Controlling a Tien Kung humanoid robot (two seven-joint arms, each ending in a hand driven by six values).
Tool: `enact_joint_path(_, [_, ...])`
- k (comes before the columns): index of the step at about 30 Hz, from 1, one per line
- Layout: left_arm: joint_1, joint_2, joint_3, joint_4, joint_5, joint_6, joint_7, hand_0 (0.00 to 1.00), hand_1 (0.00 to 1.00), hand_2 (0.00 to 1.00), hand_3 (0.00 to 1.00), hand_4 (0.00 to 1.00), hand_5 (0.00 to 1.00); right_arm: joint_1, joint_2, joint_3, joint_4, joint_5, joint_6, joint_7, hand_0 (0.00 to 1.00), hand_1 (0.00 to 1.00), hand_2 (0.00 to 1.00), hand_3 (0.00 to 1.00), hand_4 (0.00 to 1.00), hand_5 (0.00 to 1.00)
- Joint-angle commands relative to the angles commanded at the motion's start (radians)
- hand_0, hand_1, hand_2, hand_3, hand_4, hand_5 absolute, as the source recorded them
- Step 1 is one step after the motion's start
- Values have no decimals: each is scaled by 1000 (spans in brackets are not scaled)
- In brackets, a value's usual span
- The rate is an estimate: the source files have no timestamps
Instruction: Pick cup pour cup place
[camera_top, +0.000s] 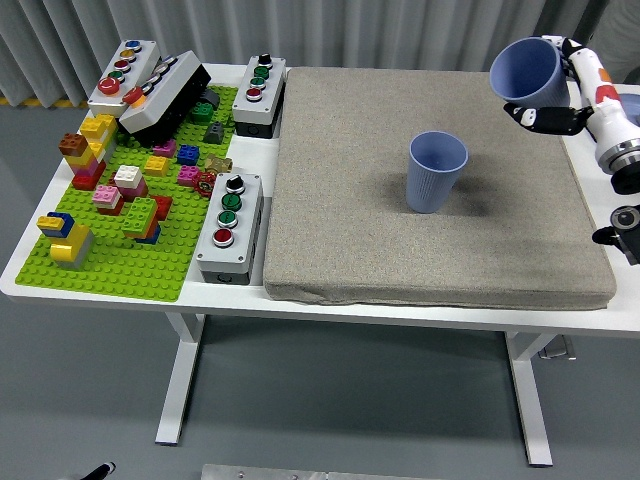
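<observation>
One blue cup (435, 172) stands upright on the grey mat (340, 200), right of its middle. A second blue cup (527, 71) is held in the air at the upper right, its mouth tilted up and toward the left. My right hand (560, 90), white with black fingers, is shut around that cup from its right side. The held cup is well above and to the right of the standing one, apart from it. My left arm does not show.
A green baseplate (130, 250) with several coloured bricks fills the table's left. Button boxes (230, 226) stand along the mat's left edge and at the back left (258, 94). A blue plate's rim (620, 100) shows at the right edge.
</observation>
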Motion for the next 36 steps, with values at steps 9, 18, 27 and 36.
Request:
enact_joint_path(9, [5, -3, 1, 0, 3, 1, -1, 818, 778, 816, 743, 543, 998, -58, 27, 50, -40, 382, 23, 0, 812, 662, 522, 587, 711, 2])
enact_joint_path(18, [2, -3, 4, 0, 4, 0, -1, 818, 778, 815, 742, 541, 998, -107, 73, 49, -70, 590, 5, 64, 816, 675, 530, 591, 710, 2])
enact_joint_path(27, [0, -4, 5, 0, 0, 0, -2, 818, 778, 815, 742, 541, 998, -140, 92, -8, -116, 565, -7, 143, 819, 678, 530, 587, 707, 2])
enact_joint_path(36, [-2, -6, -8, 0, -3, 3, 0, 816, 782, 816, 743, 540, 998, -151, 95, -30, -137, 558, -19, 157, 813, 682, 530, 579, 708, 8])
